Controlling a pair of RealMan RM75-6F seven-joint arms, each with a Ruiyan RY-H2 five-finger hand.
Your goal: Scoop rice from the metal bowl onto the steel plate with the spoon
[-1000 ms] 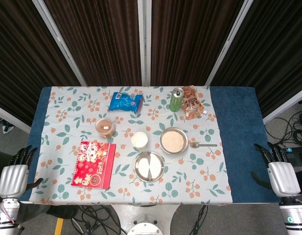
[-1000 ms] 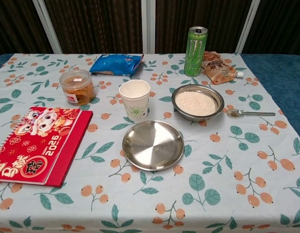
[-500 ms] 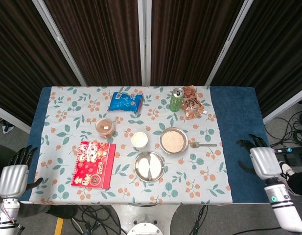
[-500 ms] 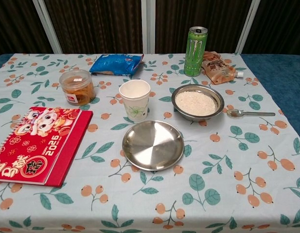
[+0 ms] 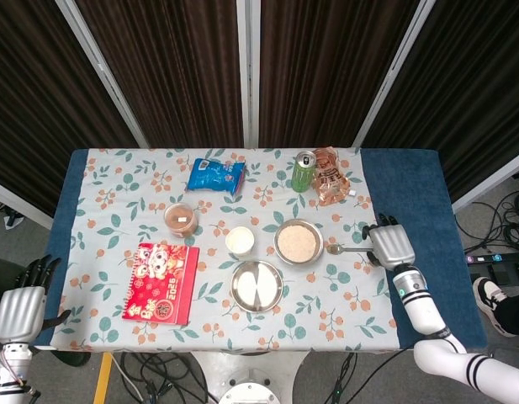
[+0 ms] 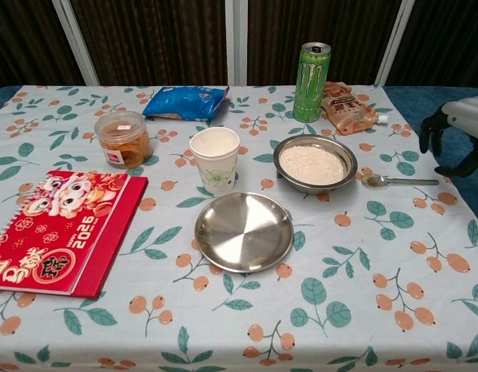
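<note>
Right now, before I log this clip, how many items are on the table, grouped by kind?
Metal tableware: 3 - metal bowl, steel plate, spoon
Cups and tubs: 2 - paper cup, plastic tub
Drink cans: 1 - green can
Soft packs: 2 - blue bag, brown pouch
Books: 1 - red calendar book
Total: 9
</note>
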